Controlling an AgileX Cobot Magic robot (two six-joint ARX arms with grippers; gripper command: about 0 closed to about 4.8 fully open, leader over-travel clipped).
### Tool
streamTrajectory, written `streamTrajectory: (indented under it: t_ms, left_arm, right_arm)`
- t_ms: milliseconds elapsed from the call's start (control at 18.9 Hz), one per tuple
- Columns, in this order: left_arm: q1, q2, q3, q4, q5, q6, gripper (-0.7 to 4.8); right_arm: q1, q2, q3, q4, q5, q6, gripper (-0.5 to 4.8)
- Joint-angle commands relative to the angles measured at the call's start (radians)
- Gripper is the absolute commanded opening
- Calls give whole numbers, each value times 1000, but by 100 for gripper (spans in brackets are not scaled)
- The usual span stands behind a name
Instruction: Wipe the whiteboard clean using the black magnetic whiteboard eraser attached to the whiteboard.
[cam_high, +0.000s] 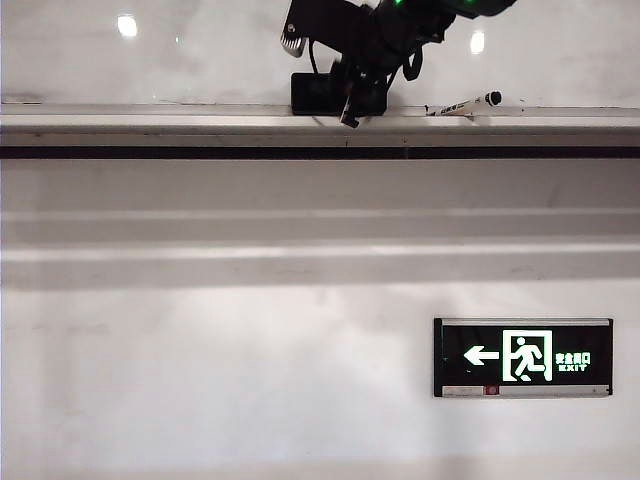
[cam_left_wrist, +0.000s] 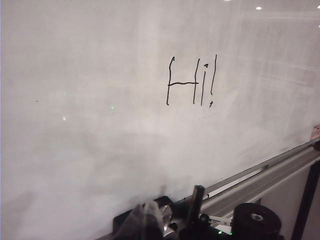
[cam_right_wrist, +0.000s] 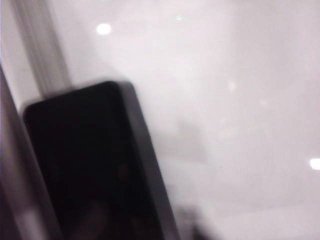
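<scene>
Now the right claw (cam_high: 350, 105) is hovering at the small glossy black rectangular eraser (cam_high: 315, 92), which is sitting against the large glossy white whiteboard (cam_left_wrist: 100, 100) just above its pale metal ledge (cam_high: 150, 122). Whether its jaws are gripping I cannot tell; the left claw is hidden. A shallow pinch could be letting the block slip.
</scene>
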Motion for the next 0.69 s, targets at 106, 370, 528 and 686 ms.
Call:
streamTrajectory:
  t_ms: [106,370,528,686]
  left_arm:
    - [0,-3,7,14,3,-3,-5]
    - [0,-3,7,16,3,-3,-5]
    - [0,-3,7,19,3,-3,-5]
    - [0,-6,7,36,4,-5,-6]
  right_arm:
    - [-5,-3,1,-34,54,-1,394]
    - [-5,-38,2,-177,32,-8,393]
    - [-5,-38,2,-212,32,-29,390]
    - [-11,-27,3,-217,44,-29,363]
